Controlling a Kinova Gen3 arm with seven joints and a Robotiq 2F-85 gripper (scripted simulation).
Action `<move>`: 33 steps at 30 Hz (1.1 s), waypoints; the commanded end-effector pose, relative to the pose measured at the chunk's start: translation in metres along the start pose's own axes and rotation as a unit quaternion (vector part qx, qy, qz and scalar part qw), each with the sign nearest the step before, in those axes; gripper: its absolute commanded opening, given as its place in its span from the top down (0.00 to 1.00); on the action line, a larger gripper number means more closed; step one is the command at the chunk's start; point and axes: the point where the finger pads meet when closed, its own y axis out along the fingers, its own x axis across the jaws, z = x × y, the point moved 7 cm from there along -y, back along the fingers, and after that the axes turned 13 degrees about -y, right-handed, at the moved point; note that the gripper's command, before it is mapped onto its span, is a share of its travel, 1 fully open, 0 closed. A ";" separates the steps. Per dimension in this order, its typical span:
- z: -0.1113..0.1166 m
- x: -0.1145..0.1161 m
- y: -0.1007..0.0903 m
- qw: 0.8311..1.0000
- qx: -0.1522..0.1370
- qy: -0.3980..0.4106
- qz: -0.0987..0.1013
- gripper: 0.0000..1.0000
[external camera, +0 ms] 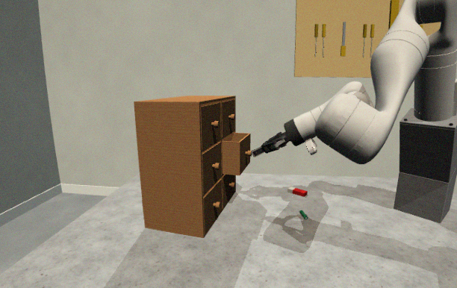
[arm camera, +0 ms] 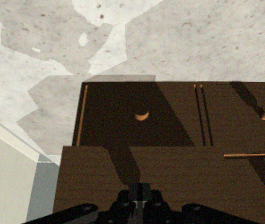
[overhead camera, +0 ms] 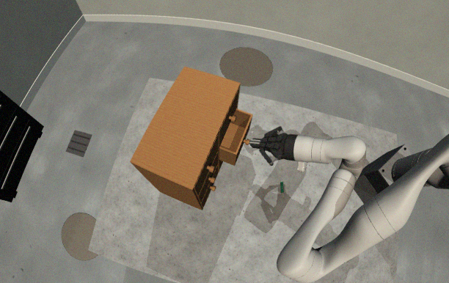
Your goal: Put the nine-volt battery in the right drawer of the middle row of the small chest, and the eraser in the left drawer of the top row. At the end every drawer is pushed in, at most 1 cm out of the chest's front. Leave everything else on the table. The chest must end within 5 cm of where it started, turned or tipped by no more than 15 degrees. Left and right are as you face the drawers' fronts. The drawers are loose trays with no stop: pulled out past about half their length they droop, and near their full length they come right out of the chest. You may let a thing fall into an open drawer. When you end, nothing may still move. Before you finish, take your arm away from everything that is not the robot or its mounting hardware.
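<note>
Pincer (overhead camera: 254,142) (external camera: 255,153) (arm camera: 139,196), shut and empty, beside the knob (overhead camera: 246,141) (external camera: 248,153); push the open drawer (overhead camera: 228,155) (external camera: 231,157) (arm camera: 88,175) straight, gently. Probable eraser (external camera: 299,192) towards the surface's (overhead camera: 178,238) (external camera: 181,261) (arm camera: 183,50) far edge; battery unseen.

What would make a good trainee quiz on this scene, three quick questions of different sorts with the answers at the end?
1. Facing the fronts, which drawer of the brown wooden chest is pulled out?
A) top left
B) middle right
C) bottom left

2. True or false: the small green cylinder lies inside the open wooden drawer.

3. Fill in the missing word: the fingers of the black gripper are shut, with ____ held between them.

Key: 1 B; 2 false; 3 nothing
</note>
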 end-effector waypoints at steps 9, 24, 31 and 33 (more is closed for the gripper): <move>-0.011 -0.001 0.015 1.000 -0.004 0.002 -0.001 1.00; -0.020 -0.003 0.032 1.000 -0.004 0.002 -0.001 1.00; -0.024 -0.004 0.037 1.000 -0.004 0.002 -0.001 1.00; -0.024 -0.004 0.039 1.000 -0.004 0.002 -0.001 1.00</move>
